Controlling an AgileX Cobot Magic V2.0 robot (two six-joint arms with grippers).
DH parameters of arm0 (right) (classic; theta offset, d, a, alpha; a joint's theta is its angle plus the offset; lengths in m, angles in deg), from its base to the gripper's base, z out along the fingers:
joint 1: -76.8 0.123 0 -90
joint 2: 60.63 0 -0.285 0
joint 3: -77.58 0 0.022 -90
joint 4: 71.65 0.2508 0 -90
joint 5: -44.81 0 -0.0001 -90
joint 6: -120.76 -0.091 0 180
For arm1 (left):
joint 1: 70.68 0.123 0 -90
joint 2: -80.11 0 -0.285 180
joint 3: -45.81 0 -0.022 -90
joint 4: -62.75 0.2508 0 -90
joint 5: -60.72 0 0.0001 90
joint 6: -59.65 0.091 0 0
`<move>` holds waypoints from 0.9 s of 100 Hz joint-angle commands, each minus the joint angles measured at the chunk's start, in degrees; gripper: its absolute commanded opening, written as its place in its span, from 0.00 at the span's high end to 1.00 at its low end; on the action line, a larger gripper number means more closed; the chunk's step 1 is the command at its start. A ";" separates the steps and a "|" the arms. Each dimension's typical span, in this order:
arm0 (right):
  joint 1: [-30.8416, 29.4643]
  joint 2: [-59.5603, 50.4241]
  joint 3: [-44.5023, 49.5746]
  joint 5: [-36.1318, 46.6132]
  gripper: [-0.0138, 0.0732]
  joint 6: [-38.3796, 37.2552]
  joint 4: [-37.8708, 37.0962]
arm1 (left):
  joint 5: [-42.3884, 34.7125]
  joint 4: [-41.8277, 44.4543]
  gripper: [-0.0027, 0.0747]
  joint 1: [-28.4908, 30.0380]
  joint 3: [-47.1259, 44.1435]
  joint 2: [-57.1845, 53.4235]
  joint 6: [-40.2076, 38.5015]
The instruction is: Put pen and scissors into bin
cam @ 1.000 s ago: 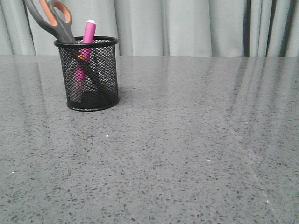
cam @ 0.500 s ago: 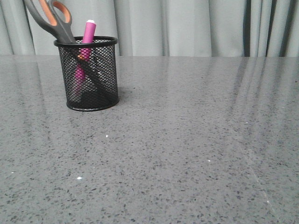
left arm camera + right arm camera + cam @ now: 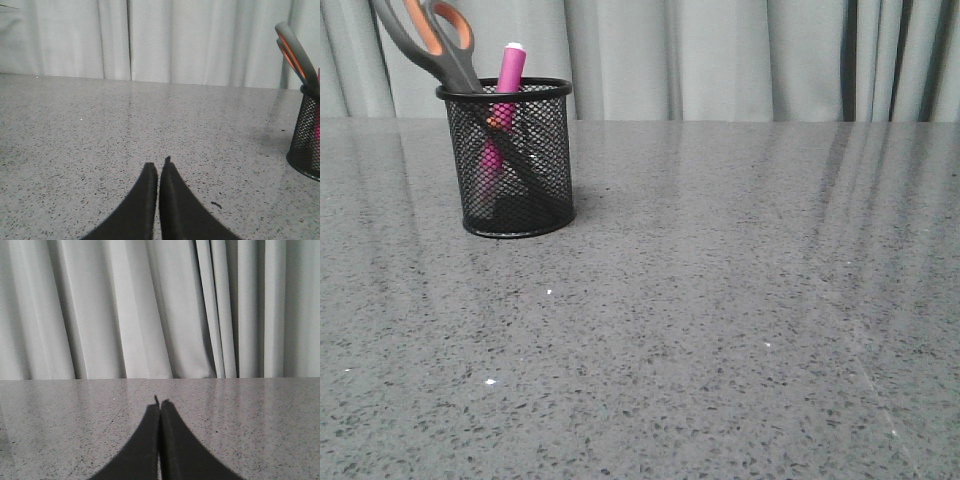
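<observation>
Left gripper [image 3: 158,167] sits pinched together, its 2 dark fingers pressed tip to tip with nothing between them, poised low over the speckled grey table [image 3: 100,130]. Its wrist camera looks level across the tabletop toward the pale curtain [image 3: 150,40], with the bin at the edge of its view. Right gripper [image 3: 160,405] matches it: fingers closed flat against each other, empty, aimed level at the curtain folds.

Further out, in the front view, neither arm shows. The bin [image 3: 507,160] stands upright on the table's far left, near the curtain. Inside it, the pen [image 3: 503,110] stands nearly upright, leaning slightly right, white tip on top just above the rim. The scissors [image 3: 435,40] lie on a diagonal, blades down toward the bin's lower right, handles up and out to the left, resting on the rim.
</observation>
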 commanded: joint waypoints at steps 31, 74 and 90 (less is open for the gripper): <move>-0.30 0.47 -1.38 4.15 0.92 0.33 0.21 | -4.49 -0.60 0.99 -0.13 -1.30 -1.53 0.21; -0.30 0.14 -1.49 2.52 0.92 0.33 0.97 | -4.49 -0.60 0.99 -0.13 -1.30 -1.53 0.21; -0.30 -4.09 -1.49 -12.96 0.92 5.60 7.64 | -4.49 -0.60 0.99 -0.13 -1.30 -1.53 0.21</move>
